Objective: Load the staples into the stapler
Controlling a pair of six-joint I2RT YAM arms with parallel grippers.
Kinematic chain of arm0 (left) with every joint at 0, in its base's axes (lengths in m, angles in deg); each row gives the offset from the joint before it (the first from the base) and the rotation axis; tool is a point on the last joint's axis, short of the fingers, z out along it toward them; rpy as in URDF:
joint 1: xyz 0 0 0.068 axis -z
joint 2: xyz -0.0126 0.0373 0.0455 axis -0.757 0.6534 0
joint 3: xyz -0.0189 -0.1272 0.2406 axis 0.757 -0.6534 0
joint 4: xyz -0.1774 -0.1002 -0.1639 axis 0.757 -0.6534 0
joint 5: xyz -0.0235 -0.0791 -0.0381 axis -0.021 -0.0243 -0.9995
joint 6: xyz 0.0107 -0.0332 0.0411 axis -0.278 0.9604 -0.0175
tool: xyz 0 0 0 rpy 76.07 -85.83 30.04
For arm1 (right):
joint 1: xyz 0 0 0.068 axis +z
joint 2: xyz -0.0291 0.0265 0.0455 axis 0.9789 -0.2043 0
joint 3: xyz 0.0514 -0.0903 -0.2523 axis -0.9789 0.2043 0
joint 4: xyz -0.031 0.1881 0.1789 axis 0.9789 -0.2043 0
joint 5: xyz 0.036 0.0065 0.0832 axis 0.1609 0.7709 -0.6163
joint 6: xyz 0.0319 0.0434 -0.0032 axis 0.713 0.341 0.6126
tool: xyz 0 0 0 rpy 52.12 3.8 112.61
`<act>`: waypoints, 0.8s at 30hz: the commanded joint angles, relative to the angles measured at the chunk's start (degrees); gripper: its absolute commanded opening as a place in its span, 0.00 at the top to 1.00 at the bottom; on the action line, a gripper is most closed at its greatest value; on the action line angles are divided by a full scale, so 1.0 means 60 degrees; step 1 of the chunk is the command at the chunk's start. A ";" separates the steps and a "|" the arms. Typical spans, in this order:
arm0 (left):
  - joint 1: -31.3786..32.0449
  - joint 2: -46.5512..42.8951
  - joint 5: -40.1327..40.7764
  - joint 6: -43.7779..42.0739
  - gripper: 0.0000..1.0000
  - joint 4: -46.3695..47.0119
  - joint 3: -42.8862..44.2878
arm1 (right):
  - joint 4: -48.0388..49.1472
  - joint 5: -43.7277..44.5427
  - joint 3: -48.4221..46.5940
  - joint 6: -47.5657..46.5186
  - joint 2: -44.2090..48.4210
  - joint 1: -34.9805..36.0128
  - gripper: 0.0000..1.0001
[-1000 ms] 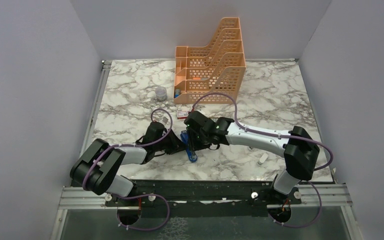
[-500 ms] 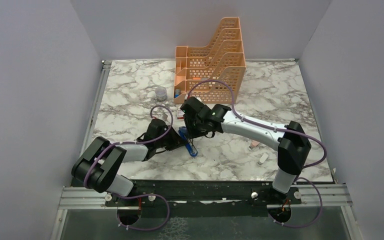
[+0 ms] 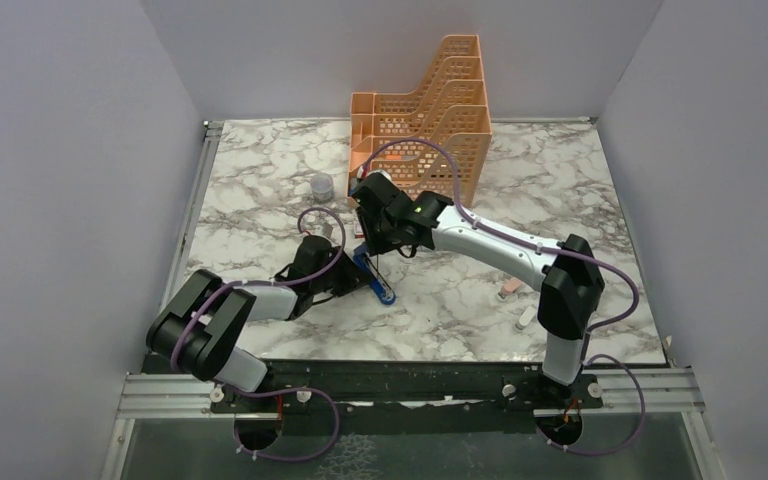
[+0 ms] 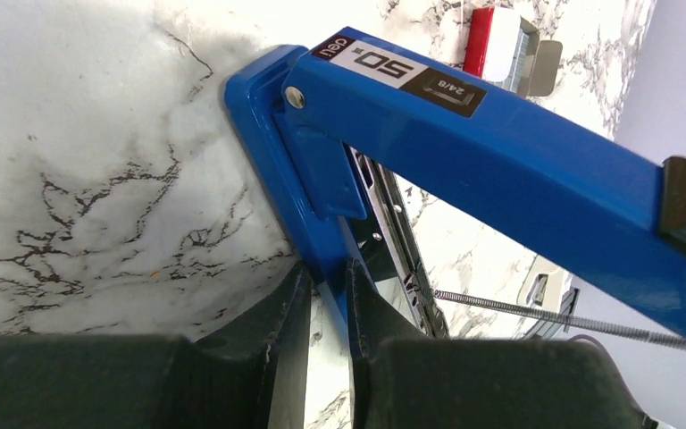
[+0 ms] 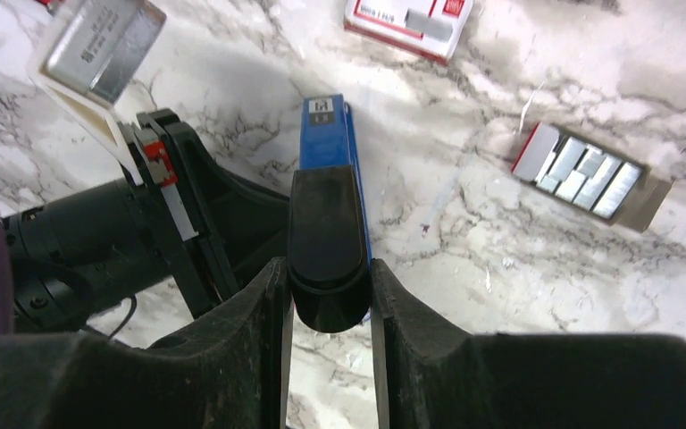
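My left gripper is clamped on the base edge of the blue stapler. My right gripper pinches the black tip of its lifted top arm. The stapler stands open mid-table, on the near side of the orange file rack. The staples lie in their grey tray near it. They are on its right side.

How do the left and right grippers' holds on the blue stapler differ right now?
The left gripper pinches the thin base edge of the slim blue stapler; the right gripper clamps its black top-arm tip. Left jaws stand nearly together; right jaws wider, round that thicker tip. The left grips low by the marble table; the right holds the arm raised, hinged open. Both are shut on the stapler.
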 commanded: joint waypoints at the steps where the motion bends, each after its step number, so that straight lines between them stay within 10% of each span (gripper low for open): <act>1: 0.0184 0.0592 0.0061 -0.0346 0.83 -0.1365 -0.0360 | 0.2445 0.0417 -0.0399 -0.0002 -0.0454 -0.0021 0.79; 24: 0.0170 0.0491 0.0732 0.0303 0.83 -0.1559 -0.0819 | 0.5209 0.0798 -0.0165 -0.1208 -0.1418 -0.0016 0.77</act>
